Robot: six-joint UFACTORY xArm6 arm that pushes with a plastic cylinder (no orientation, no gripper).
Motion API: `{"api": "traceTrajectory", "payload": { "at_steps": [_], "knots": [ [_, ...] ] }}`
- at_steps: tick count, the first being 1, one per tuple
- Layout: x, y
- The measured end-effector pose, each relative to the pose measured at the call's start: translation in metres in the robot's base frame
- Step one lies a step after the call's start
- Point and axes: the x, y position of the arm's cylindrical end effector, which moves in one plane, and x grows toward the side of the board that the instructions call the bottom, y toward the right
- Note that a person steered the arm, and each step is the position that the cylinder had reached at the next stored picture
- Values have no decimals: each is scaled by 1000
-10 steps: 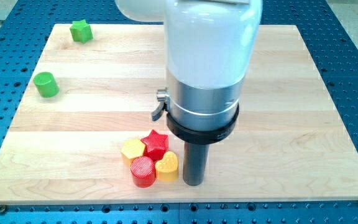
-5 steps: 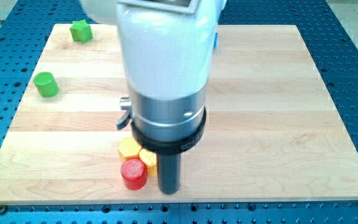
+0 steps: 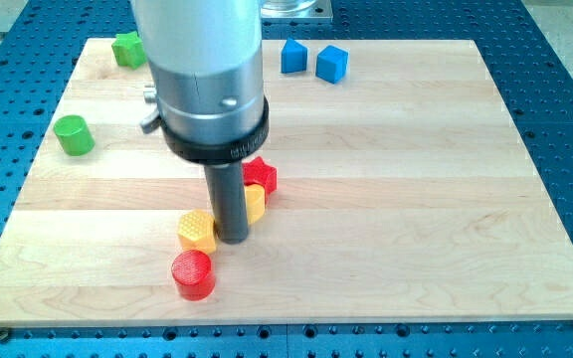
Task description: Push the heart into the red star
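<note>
My tip (image 3: 232,238) rests on the board between the yellow hexagon block (image 3: 196,230) on its left and the yellow heart (image 3: 255,204) on its right, touching or nearly touching both. The rod hides most of the heart. The red star (image 3: 261,177) sits just above and right of the heart, touching it, partly hidden by the arm's collar. The red cylinder (image 3: 193,274) stands apart, below and left of the tip.
A green cylinder (image 3: 72,134) stands at the view's left and a green star-like block (image 3: 127,49) at the top left. A blue triangular block and a blue cube sit near the top edge. The wooden board (image 3: 446,199) lies on a blue perforated table.
The arm has swept left and up. The heart and the red star moved up and right of the rod. The hexagon and red cylinder shifted left, and the cluster has spread apart.
</note>
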Motion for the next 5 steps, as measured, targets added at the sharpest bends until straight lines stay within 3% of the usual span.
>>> {"api": "traceTrajectory", "payload": {
  "at_steps": [1,3,4,5],
  "knots": [
    [12,22],
    [-62,7],
    [-79,-1],
    [-66,21]
  ]
}}
